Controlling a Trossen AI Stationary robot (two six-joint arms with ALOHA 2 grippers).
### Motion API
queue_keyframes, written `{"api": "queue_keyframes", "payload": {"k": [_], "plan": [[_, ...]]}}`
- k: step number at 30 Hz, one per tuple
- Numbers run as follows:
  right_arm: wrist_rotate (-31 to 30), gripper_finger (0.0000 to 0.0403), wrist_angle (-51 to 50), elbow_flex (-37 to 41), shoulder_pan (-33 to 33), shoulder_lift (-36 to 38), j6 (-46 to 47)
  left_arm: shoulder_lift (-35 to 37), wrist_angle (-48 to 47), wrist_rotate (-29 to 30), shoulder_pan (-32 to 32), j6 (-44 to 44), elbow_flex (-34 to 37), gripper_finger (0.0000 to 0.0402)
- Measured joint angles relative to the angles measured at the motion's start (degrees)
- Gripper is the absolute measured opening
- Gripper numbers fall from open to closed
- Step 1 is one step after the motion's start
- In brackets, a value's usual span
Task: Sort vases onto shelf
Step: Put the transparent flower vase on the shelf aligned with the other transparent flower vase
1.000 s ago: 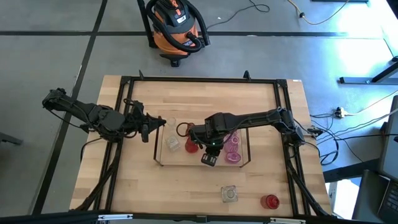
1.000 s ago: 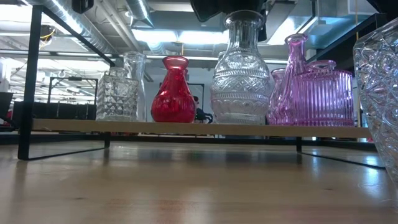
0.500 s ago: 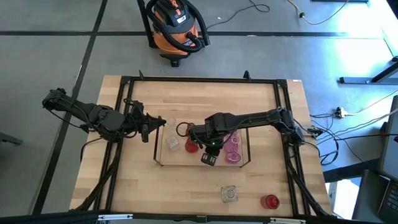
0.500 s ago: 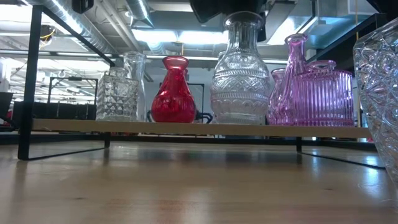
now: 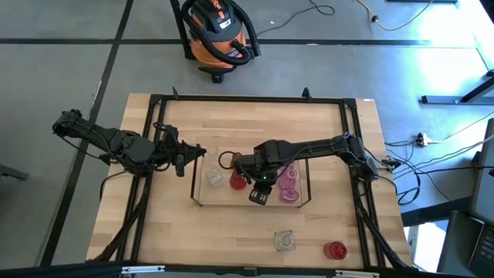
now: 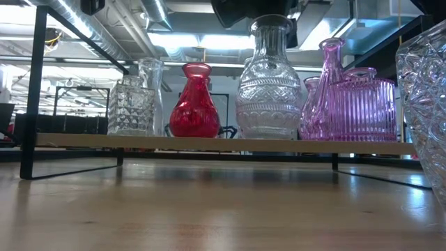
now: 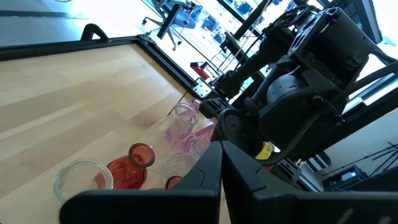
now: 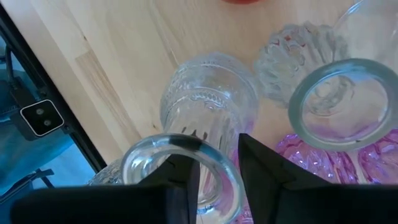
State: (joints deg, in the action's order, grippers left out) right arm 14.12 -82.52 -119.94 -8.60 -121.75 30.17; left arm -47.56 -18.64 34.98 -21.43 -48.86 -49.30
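Observation:
The shelf (image 5: 224, 194) stands mid-table, and on its board (image 6: 209, 143) stand clear, red and pink vases. My right gripper (image 5: 260, 188) points down over a clear cut-glass vase (image 6: 270, 90) that stands upright on the board. It is open, with one finger inside the vase's mouth and the other outside (image 8: 219, 177). My left gripper (image 5: 199, 153) hangs shut, just off the shelf's left end, with nothing in it (image 7: 221, 180). A red vase (image 6: 195, 104) and pink vases (image 6: 355, 104) flank the clear one. My right gripper comes from above, pointing down, with the near wall of the clear vase's rim (image 8: 231, 180) in the gap between its fingers. The gap is wider than the glass wall. Whether either finger (image 8: 264, 171) touches the rim, I cannot tell.
A clear square jar (image 5: 285, 241) and a red vase (image 5: 335, 250) stand on the table near its front edge. A big cut-glass piece (image 6: 425, 104) stands close to the low camera at the right. A black frame (image 5: 158, 139) edges the table.

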Motion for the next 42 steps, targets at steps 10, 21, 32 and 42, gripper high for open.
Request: {"api": "queue_keyframes", "payload": {"k": [10,21,32,42], "plan": [[1.5,0.0092,-0.2,0.0,0.0,0.0,0.2,0.0,0.0,0.0,0.0,0.0,0.0,0.0],[0.3,0.0092,0.1,0.0,-0.1,0.2,1.5,0.0,0.0,-0.3,0.0,-0.1,0.0,0.0],[-2.0,0.0092,-1.6,-4.9,0.0,0.4,1.5,0.0,0.1,-0.4,0.0,-0.3,0.0,0.0],[-1.0,0.0092,-3.9,-5.0,0.0,0.8,2.3,0.0,0.2,-0.9,0.0,-0.3,0.0,0.0]]}}
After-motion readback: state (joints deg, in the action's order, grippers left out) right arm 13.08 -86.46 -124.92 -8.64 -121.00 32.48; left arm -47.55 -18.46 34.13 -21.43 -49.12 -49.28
